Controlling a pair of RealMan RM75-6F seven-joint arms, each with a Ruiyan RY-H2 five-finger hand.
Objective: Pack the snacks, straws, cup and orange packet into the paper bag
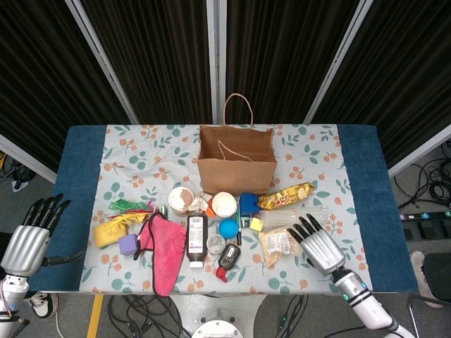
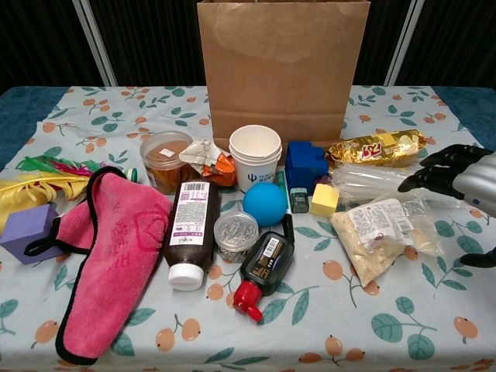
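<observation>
The brown paper bag (image 1: 236, 160) (image 2: 283, 70) stands open at the middle back of the table. In front of it are the white cup (image 1: 224, 204) (image 2: 255, 155), the crumpled orange packet (image 1: 205, 205) (image 2: 208, 161), a gold snack pack (image 1: 285, 196) (image 2: 376, 149), a clear bag of straws (image 1: 304, 216) (image 2: 380, 184) and a clear bag of pale snacks (image 1: 277, 243) (image 2: 376, 240). My right hand (image 1: 320, 246) (image 2: 457, 177) hovers open, fingers spread, just right of the snack bag and over the straws' right end. My left hand (image 1: 28, 236) hangs open off the table's left edge.
Left of the cup lie a tub of brown powder (image 2: 164, 157), a pink cloth (image 2: 108, 256), a purple block (image 2: 27, 231) and feathers (image 2: 43, 177). A brown bottle (image 2: 190, 232), clip jar (image 2: 235, 235), black bottle (image 2: 263, 267), blue ball (image 2: 265, 204), blue block (image 2: 304, 165) and yellow cube (image 2: 325, 199) crowd the middle.
</observation>
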